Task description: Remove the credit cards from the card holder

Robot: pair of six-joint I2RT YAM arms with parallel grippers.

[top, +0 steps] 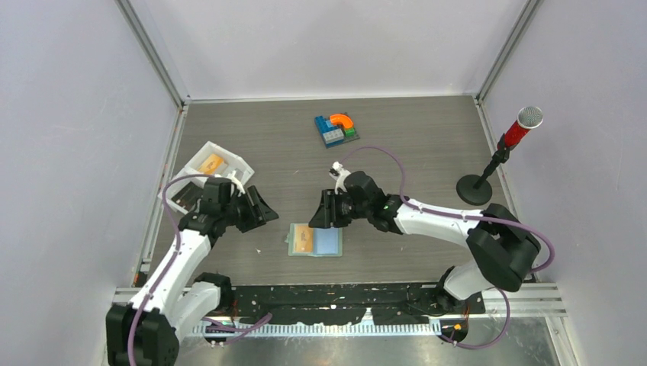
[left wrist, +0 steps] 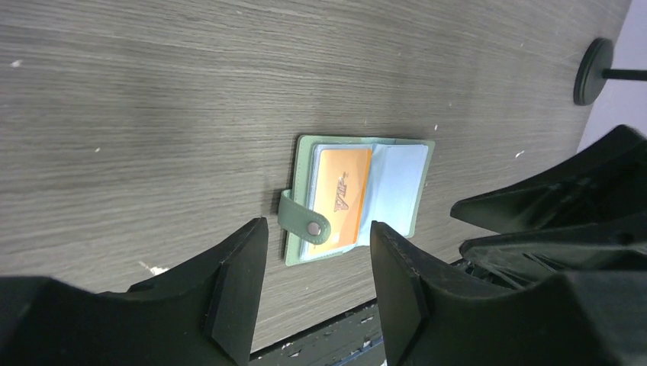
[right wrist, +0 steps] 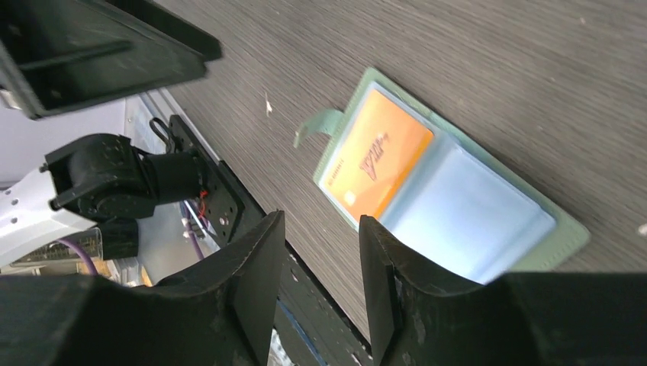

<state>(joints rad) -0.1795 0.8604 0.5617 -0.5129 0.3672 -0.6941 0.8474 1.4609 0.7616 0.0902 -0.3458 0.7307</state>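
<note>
The sage-green card holder (top: 331,252) lies open on the table between the arms, its blue sleeve pages up and an orange credit card (top: 304,238) in the left page. In the left wrist view the card holder (left wrist: 422,164) shows the orange card (left wrist: 343,197) and its closure tab (left wrist: 304,219) folded over it. The left gripper (top: 266,210) hovers open and empty just left of the holder. Just above the holder hangs the right gripper (top: 317,217), open with nothing between its fingers. The right wrist view looks down on the holder (right wrist: 566,229) and card (right wrist: 378,158).
A white two-compartment tray (top: 238,162) at the left holds an orange card (top: 211,162) and a dark card (top: 183,196). A coloured toy block cluster (top: 336,128) sits at the back. A microphone stand (top: 477,187) is at the right.
</note>
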